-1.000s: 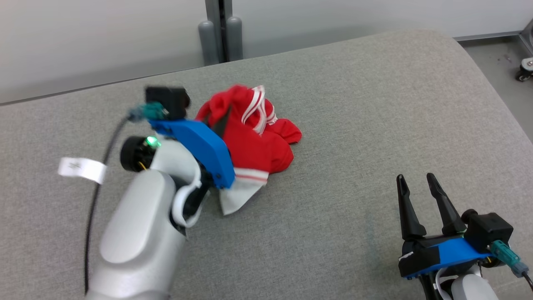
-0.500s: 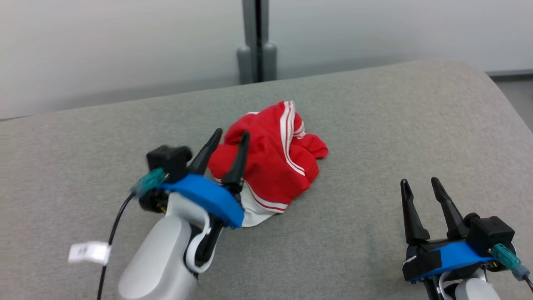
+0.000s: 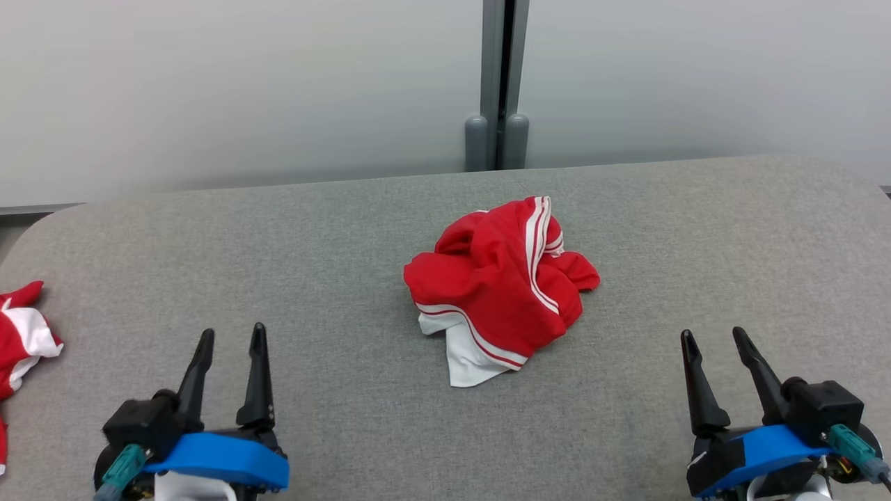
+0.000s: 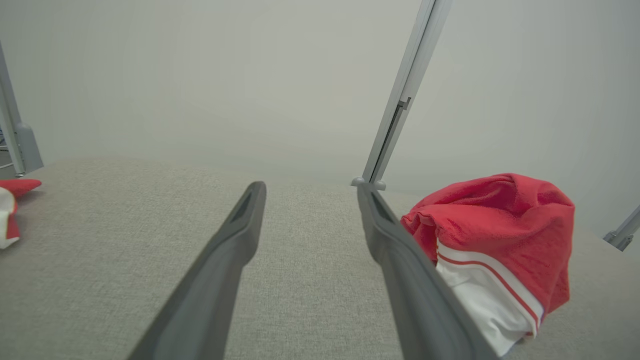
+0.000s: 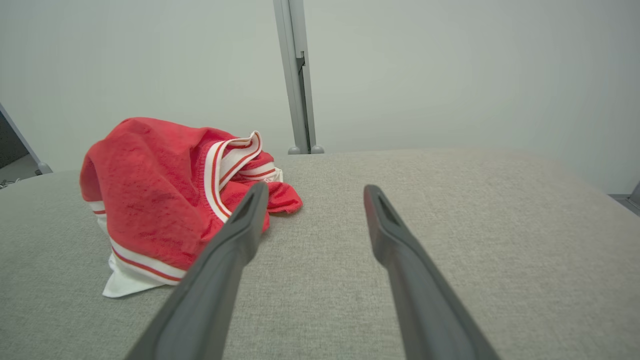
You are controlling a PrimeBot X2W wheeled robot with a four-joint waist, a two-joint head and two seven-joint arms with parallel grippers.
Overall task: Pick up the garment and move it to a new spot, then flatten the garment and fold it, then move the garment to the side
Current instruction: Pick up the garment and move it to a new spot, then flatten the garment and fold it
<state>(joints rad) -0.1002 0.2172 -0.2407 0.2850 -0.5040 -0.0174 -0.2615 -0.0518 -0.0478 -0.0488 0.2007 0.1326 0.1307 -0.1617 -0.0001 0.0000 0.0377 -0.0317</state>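
Grey soft table (image 3: 278,264), with your red garment (image 3: 498,285) in a heap in the middle.
You have the left gripper (image 3: 233,331) and the right gripper (image 3: 713,334) low at the near edge, one on each side of the heap and well apart from it. Both have their fingers spread wide and hold nothing, so I think you are set to reach in and pull it flat (it is all bunched up). Behind the table is a plain pale wall (image 3: 209,90) with a grey post (image 3: 498,83). Another red and white cloth (image 3: 21,334) lies at the left edge.

Left hand (image 3: 233,332), right hand (image 3: 713,332) low, jaws spread, pointing forward.
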